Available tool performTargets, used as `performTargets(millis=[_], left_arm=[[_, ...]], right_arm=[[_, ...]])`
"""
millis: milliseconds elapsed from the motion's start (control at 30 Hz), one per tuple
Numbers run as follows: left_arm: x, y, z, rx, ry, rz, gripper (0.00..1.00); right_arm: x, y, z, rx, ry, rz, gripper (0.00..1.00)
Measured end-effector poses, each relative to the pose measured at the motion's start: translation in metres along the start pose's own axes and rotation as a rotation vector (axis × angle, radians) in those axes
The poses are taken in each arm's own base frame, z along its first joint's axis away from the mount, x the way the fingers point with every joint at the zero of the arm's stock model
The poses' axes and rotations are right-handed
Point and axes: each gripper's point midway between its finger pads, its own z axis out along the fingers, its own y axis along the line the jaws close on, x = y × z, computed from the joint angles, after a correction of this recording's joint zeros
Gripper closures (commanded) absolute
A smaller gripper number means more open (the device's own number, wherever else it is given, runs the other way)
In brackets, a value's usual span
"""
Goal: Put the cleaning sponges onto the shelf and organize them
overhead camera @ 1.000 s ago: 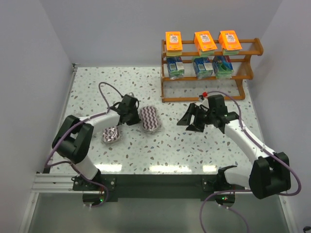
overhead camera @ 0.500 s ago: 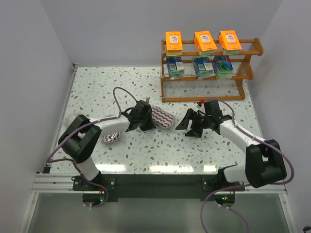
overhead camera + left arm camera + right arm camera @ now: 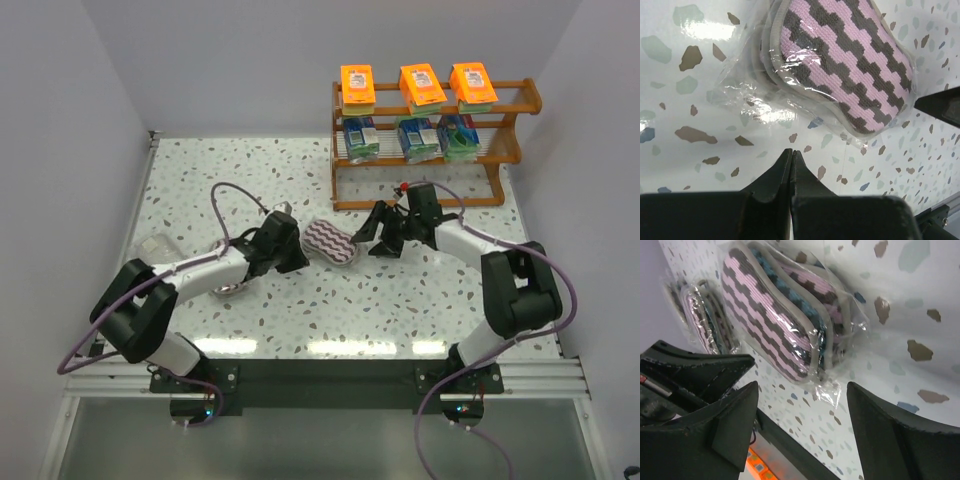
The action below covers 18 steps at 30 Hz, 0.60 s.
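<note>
Left gripper [image 3: 791, 156] has its fingers pressed together on nothing, just short of a clear bag with a zigzag pad [image 3: 850, 65] lying on the speckled table [image 3: 200, 180]. Right gripper [image 3: 801, 390] is spread wide and empty at that bag's other side. Behind stands the wooden shelf [image 3: 460, 202], with three orange packs [image 3: 422, 85] on top and three blue-green packs [image 3: 416, 138] on the middle tier. A second zigzag bag [image 3: 232, 288] lies beside the left arm.

My top cam sits high up behind the arm bases, looking down across the whole table [image 3: 200, 180] to the shelf [image 3: 420, 204] at the far edge. Both wrist cams are way closer, low over it, and all three views share the same zigzag pack [image 3: 331, 242], with the wrists facing it from opposite sides.
</note>
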Motion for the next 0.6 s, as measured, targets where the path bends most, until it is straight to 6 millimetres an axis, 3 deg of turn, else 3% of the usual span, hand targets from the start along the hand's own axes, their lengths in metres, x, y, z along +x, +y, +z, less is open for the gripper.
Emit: performTargets(millis=[167,367,500,600], left_arm=[[-0.004,0.003,-0.022,0.006,-0.040,-0.004,1.00],[-0.007,0.011,-0.044,-0.003,-0.079,-0.020,1.00],[-0.006,0.020,-0.059,-0.015,-0.103,-0.034,1.00],[-0.006,0.026,-0.069,-0.028,-0.120,-0.041,1.00]], right_arm=[[-0.010,0.003,0.012,-0.007,0.000,-0.013,0.30],[0.004,-0.011,0.030,0.027,0.063,0.006,0.39],[0.006,-0.006,0.035,0.001,0.073,0.005,0.57],[0.003,-0.002,0.038,-0.025,0.064,0.006,0.76]])
